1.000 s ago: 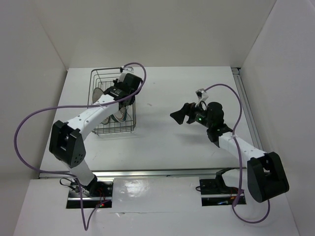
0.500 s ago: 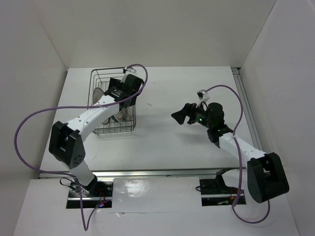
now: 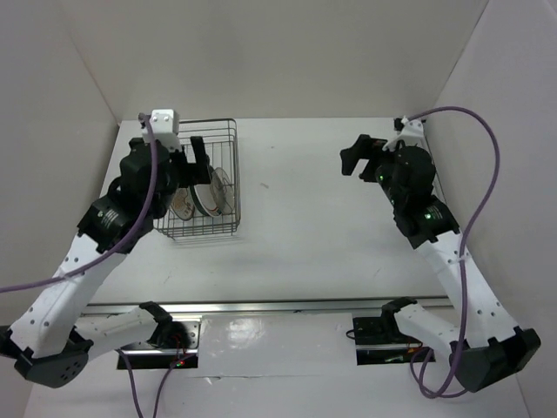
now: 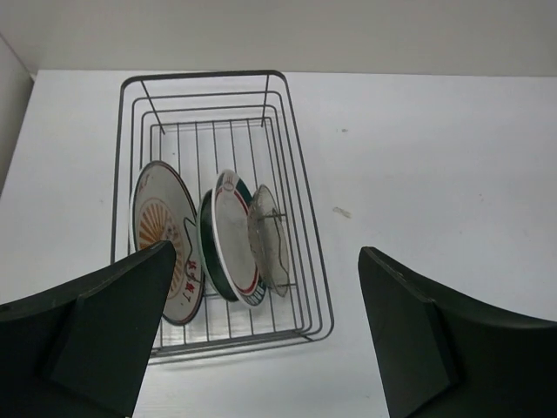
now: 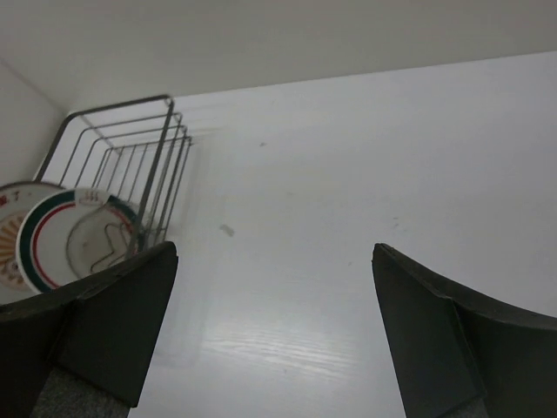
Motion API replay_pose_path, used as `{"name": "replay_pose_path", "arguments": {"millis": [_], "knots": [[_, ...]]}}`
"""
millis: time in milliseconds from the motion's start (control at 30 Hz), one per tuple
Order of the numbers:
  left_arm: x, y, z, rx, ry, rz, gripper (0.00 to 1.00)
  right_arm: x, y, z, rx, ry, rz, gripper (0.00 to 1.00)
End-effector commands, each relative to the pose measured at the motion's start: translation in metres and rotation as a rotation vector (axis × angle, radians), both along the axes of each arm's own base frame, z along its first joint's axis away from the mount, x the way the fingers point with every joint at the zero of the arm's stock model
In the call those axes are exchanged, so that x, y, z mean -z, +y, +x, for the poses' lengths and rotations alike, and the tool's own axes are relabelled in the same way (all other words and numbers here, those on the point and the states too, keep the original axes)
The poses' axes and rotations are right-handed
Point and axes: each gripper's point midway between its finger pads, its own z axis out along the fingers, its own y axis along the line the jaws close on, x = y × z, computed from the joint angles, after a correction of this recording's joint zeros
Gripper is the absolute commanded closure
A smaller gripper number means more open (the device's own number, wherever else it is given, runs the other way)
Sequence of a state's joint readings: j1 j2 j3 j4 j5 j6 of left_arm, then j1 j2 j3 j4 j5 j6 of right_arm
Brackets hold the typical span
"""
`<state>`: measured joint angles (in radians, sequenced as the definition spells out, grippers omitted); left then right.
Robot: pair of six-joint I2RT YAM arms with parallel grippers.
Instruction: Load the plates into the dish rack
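Observation:
The dish rack [image 4: 300, 218] is a dark wire basket on the white table, also seen in the top view [image 3: 233, 165]. Three plates stand upright in its near half. One is white with an orange sunburst [image 4: 158, 228], one is teal-rimmed [image 4: 228, 235], and one is clear greyish [image 4: 266, 235]. My left gripper [image 3: 171, 155] hangs open high above the rack's left side, holding nothing. Its dark fingers [image 4: 96, 331] frame the rack from above. My right gripper [image 3: 357, 152] is open and empty over the far right of the table, well away from the rack.
White walls close in the table at the back and both sides. A metal rail [image 3: 432, 187] runs along the right edge. In the right wrist view the rack [image 5: 152, 139] and three plates [image 5: 52, 235] show at the far left. Purple cables loop from both arms.
My left gripper opened, left the plate in the rack and rose back to the left. My right arm lifted and swung toward the far right corner.

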<state>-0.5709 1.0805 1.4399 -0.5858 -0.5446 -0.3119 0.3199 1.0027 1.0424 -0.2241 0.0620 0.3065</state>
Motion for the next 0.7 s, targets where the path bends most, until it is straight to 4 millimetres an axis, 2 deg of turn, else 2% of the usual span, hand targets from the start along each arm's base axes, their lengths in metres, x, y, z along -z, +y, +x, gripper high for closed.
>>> {"name": "replay_pose_path", "arguments": {"millis": [0, 100, 133, 200, 233, 267, 300, 333, 400, 433, 467, 667], "knots": [[0.011, 0.009, -0.023, -0.002, 0.013, -0.074, 0.00, 0.001, -0.047, -0.024, 0.207, 0.083, -0.131, 0.00], [0.010, 0.031, -0.033, -0.040, -0.010, -0.095, 0.00, -0.008, -0.064, -0.039, 0.291, 0.068, -0.155, 0.00], [0.018, 0.041, -0.039, -0.055, -0.004, -0.069, 0.00, -0.013, -0.068, -0.046, 0.302, 0.054, -0.150, 0.00], [0.027, 0.048, -0.044, -0.065, 0.000, -0.058, 0.00, -0.023, -0.069, -0.051, 0.301, 0.041, -0.145, 0.00], [0.041, 0.050, -0.047, -0.066, 0.022, -0.046, 0.00, -0.024, -0.067, -0.057, 0.290, 0.044, -0.151, 0.00], [0.038, 0.053, -0.056, -0.071, -0.002, -0.080, 0.00, -0.026, -0.064, -0.059, 0.279, 0.044, -0.152, 0.00], [0.043, 0.054, -0.059, -0.074, 0.001, -0.092, 0.00, -0.029, -0.065, -0.061, 0.285, 0.041, -0.155, 0.00], [0.058, 0.057, -0.060, -0.088, 0.024, -0.088, 0.00, -0.030, -0.064, -0.065, 0.285, 0.036, -0.159, 0.00], [0.066, 0.060, -0.067, -0.093, 0.023, -0.105, 0.00, -0.029, -0.066, -0.070, 0.304, 0.024, -0.165, 0.00], [0.078, 0.062, -0.067, -0.103, 0.039, -0.096, 0.00, -0.032, -0.062, -0.074, 0.288, 0.005, -0.155, 0.00], [0.082, 0.063, -0.069, -0.106, 0.042, -0.105, 0.00, -0.027, -0.061, -0.074, 0.287, 0.013, -0.165, 0.00], [0.080, 0.055, -0.067, -0.057, 0.024, -0.131, 0.00, -0.033, -0.060, -0.081, 0.286, -0.018, -0.152, 0.00]]}}
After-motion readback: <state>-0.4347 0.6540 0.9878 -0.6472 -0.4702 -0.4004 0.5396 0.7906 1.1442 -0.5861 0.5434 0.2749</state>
